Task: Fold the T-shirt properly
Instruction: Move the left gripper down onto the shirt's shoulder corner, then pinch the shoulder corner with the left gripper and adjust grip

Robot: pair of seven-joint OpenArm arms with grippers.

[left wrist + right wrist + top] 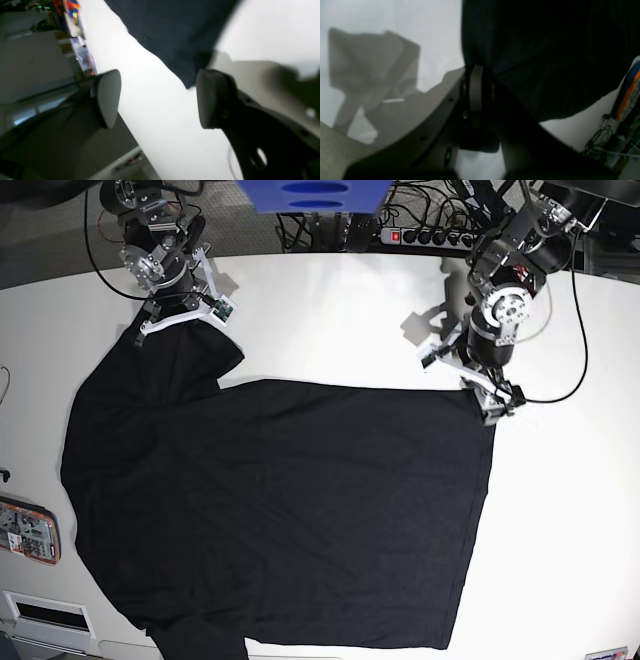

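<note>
The black T-shirt (pixel 280 510) lies spread on the white table (pixel 330 320), its body reaching toward the right. My left gripper (pixel 160 100) hangs open just off the shirt's corner (pixel 175 37), with that corner showing between its fingers (pixel 108 98). In the base view that gripper (pixel 490 402) sits at the shirt's upper right corner. My right gripper (pixel 476 82) is shut on a fold of the T-shirt (pixel 545 62). In the base view it (pixel 150 330) pinches the cloth at the upper left.
An orange and blue flat object (pixel 30 530) lies at the table's left edge. A power strip (pixel 420 235) and cables run along the back edge. A blue object (pixel 310 195) sits at the top centre. The picture's bottom edge cuts off the shirt's lower left part.
</note>
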